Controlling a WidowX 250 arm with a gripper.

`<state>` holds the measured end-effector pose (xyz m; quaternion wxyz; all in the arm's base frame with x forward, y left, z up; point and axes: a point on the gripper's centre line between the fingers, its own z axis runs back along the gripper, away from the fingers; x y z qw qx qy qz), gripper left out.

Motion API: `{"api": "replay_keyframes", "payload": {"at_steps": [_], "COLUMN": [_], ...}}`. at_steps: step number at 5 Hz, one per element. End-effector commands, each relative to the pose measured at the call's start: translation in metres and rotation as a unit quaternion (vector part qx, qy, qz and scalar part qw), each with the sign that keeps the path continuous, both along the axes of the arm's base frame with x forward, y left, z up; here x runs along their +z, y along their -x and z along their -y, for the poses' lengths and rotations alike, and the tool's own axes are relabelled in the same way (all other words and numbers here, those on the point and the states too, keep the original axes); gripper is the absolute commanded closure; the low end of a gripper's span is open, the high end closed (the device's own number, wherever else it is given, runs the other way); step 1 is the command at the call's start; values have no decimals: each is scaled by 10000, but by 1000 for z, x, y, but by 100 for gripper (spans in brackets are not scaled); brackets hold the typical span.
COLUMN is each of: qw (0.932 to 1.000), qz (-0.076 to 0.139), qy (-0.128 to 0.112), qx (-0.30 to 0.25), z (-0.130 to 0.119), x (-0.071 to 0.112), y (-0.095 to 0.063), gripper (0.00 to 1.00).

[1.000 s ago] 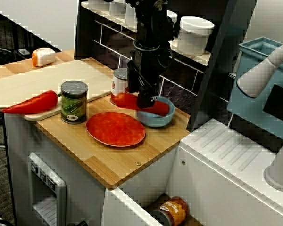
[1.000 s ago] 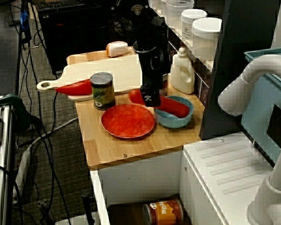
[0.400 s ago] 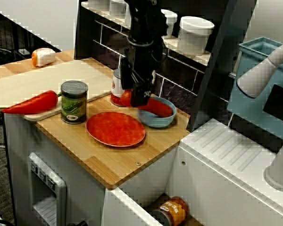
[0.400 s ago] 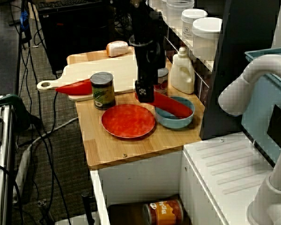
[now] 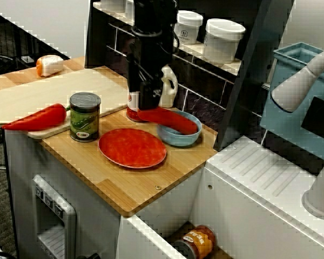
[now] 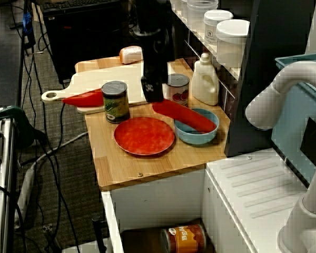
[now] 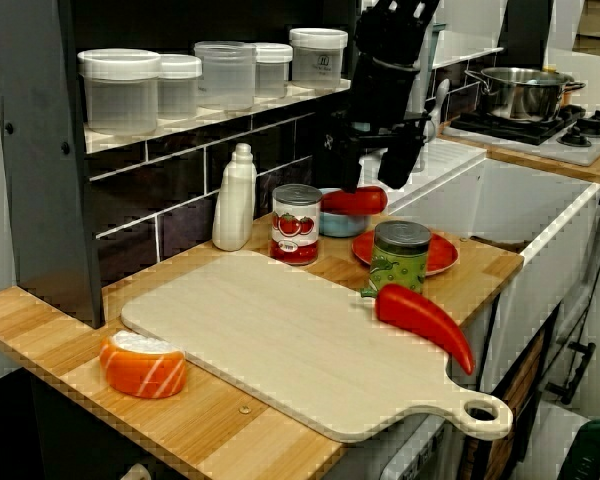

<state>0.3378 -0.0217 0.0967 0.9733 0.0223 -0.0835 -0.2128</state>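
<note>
Gripper [image 7: 370, 172] off pepper [image 5: 170, 120], fingers spread, empty.
Vs 1 s ago it has lifted up & away from bowl [image 5: 178, 141] and now hangs beside tomato can [image 6: 177, 89]. Pepper stays lying across bowl, one end past rim twd plate [image 5: 132, 148], so release looks done. Pepper smooth, glossy, long taper; bowl round, blue; plate flat, red. Further out: green can [image 5: 85, 117], 2nd pepper [image 5: 38, 118] on wood board [image 5: 70, 89].

Soft overhead light fills the room — shadows on the wooden counter [image 5: 124, 183] are faint. Edges look jagged and blocky; the black gripper [image 7: 372, 170] loses detail.
</note>
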Motion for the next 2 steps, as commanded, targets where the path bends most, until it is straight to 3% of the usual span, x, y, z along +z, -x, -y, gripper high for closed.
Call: {"api": "replay_keyframes", "payload": {"at_steps": [1, 2], "qw": [9992, 9992], "qz": [342, 335], "qy": [216, 222], "qx": [-31, -15], "z": [-27, -39], "x": [41, 43], "y": [19, 29], "gripper": [0, 0]}}
